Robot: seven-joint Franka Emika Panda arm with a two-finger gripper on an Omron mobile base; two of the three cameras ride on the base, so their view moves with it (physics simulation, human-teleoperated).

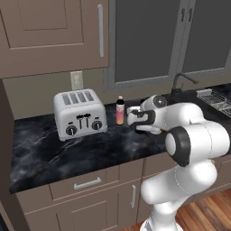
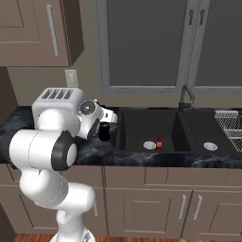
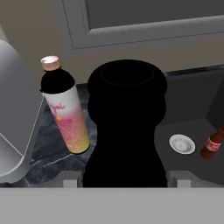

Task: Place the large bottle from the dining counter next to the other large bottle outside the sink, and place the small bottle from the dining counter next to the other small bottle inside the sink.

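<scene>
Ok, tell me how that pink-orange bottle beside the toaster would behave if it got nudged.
The pink-orange bottle stands tall and slim on a small base, so a push near its cap would probably tip it. Its round body would likely roll on the counter once down. It looks rigid rather than floppy. The toaster close beside it might stop a fall that way.

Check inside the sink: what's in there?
In the sink: a small red-brown bottle standing upright beside the round drain. A second basin right of the faucet has its own drain. The near wall hides the front floor strip.
</scene>
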